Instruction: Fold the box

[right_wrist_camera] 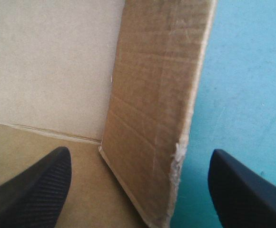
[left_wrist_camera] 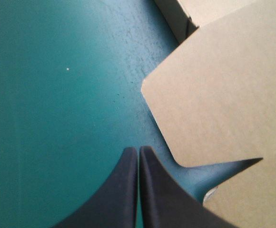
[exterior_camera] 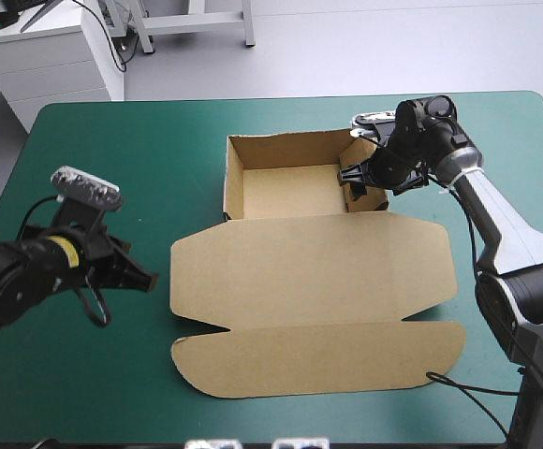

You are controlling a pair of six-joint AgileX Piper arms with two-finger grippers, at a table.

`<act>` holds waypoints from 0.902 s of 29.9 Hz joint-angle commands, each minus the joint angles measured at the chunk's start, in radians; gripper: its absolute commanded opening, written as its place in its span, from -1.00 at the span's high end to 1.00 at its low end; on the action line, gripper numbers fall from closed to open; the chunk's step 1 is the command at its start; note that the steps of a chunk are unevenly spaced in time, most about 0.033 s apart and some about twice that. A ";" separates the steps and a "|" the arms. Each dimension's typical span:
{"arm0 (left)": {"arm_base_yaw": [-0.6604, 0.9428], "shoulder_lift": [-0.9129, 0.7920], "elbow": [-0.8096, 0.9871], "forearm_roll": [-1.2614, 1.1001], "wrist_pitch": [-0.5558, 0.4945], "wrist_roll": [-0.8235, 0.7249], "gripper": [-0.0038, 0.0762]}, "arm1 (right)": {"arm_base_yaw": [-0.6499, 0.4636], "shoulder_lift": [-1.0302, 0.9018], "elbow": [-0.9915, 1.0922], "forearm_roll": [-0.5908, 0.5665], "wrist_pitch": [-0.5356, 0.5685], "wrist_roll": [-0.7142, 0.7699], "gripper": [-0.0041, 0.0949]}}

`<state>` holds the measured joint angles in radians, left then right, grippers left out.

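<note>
Front flap: nearest me, the long rounded flap (exterior_camera: 318, 360) of the brown cut-cardboard box (exterior_camera: 318, 267) lies flat on the teal-green table cover (exterior_camera: 84, 140), mid-table.
Left side: my left gripper (left_wrist_camera: 138, 149) has its black fin fingers pressed together on nothing, high over the cover just beside the lid (left_wrist_camera: 214, 95).
Tray: the tray (exterior_camera: 286, 192) stands with walls raised at the far side, lid flat toward me.
Right side: my right gripper (right_wrist_camera: 139, 152) is spread astride the tray's right wall (right_wrist_camera: 152, 109), one finger inside, one outside.
Handling: I'd pinch that wall squarely and press it upright, sparing its frayed edge.
</note>
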<state>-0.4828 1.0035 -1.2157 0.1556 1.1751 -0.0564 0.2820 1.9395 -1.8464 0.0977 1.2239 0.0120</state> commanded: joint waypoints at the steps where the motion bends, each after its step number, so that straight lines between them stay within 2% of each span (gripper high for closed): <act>1: -0.006 -0.136 0.154 0.006 -0.153 -0.002 0.92 | -0.001 -0.033 -0.021 -0.002 -0.042 -0.005 -0.55; 6: -0.006 -0.324 0.394 0.006 -0.253 -0.008 0.92 | -0.001 0.003 -0.021 -0.004 -0.051 0.011 -0.51; 12: -0.006 -0.528 0.603 0.006 -0.376 -0.008 0.92 | -0.001 0.031 -0.021 -0.004 -0.049 0.020 -0.24; 16: -0.006 -0.636 0.694 0.006 -0.408 -0.009 0.92 | -0.001 0.033 -0.021 -0.002 -0.051 0.026 0.20; 20: -0.006 -0.710 0.747 0.004 -0.420 -0.038 0.92 | -0.001 0.033 -0.030 -0.002 -0.065 0.026 0.95; 25: -0.006 -0.764 0.777 0.002 -0.475 -0.038 0.92 | -0.001 0.031 -0.108 -0.002 -0.045 0.034 0.96; 27: -0.006 -0.769 0.781 0.004 -0.484 -0.038 0.92 | -0.008 0.031 -0.180 -0.015 0.004 0.019 0.96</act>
<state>-0.4828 0.2319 -0.4186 0.1565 0.7833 -0.0830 0.2811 2.0346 -1.9192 0.0830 1.2065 0.0464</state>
